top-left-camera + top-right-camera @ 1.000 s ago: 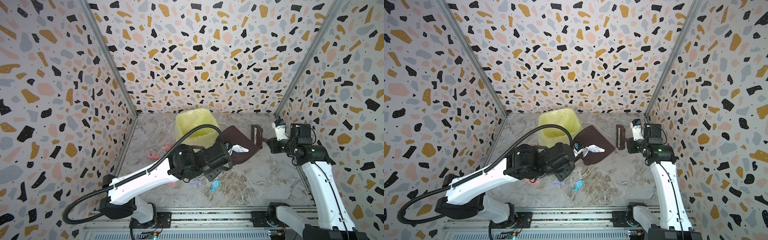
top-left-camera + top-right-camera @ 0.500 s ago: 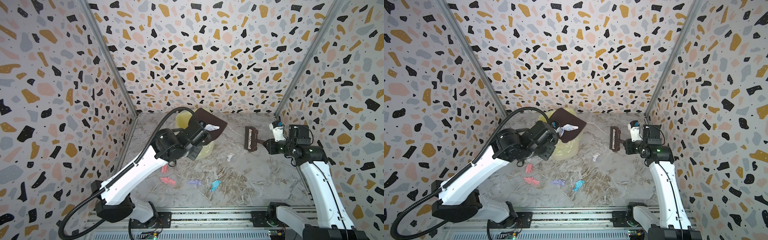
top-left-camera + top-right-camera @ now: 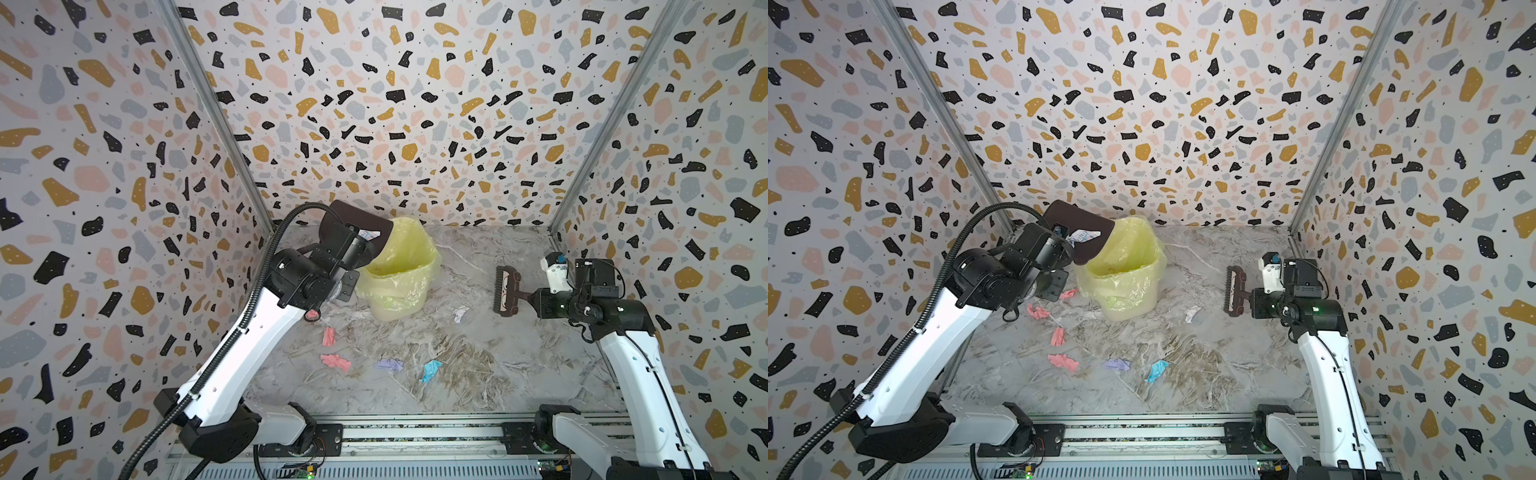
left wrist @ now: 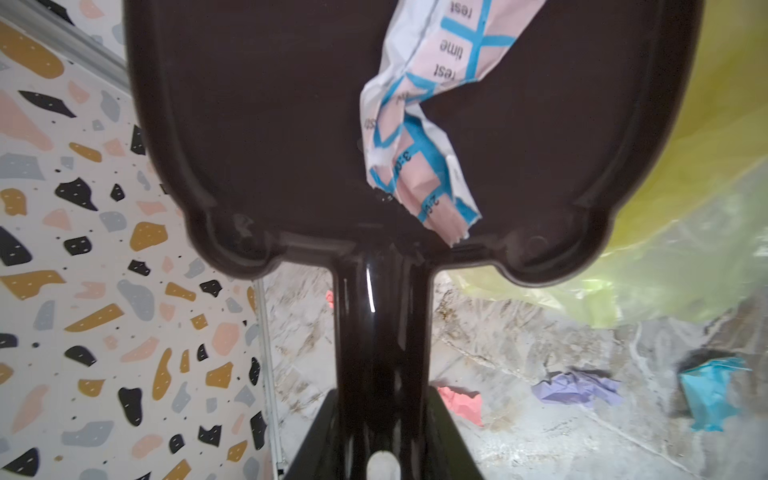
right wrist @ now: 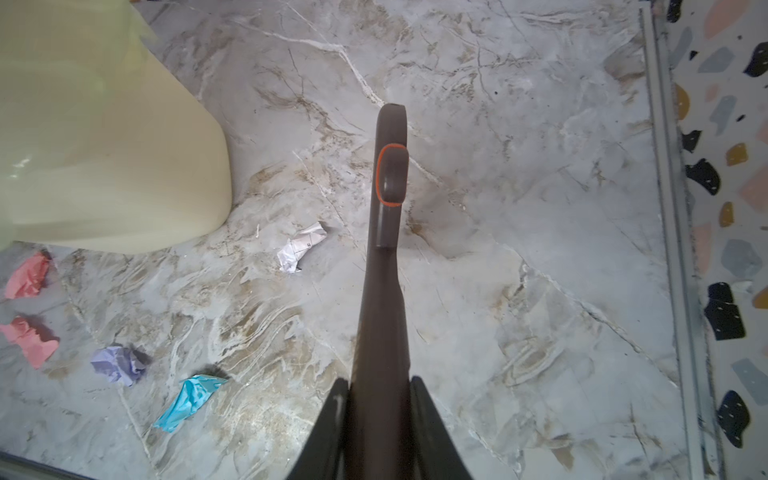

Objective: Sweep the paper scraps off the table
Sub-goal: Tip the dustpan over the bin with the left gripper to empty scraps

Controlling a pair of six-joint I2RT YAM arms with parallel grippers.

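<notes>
left claw (image 4: 382,428) clamps the dustpan (image 4: 270,124) handle, pan tipped at the bin (image 3: 399,266), a printed scrap (image 4: 415,158) lying inside; right claw (image 5: 380,415) grips the brush (image 3: 505,291). loose scraps (image 3: 336,361) dot the counter (image 3: 498,374): feather-light, soft, probably best nudged with bristles, not pinched.

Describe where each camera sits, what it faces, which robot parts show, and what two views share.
Both top views: high in front, looking down on grey-white marble table, yellow-lined bin, left arm and right arm.
Left wrist: on left arm, facing along dark brown plastic dustpan carrying printed paper scrap; jaws grip its handle.
Right wrist: on right arm, facing down brown plastic brush to table; jaws grip it.
Shared by wrists: crumpled light blue scrap.
</notes>
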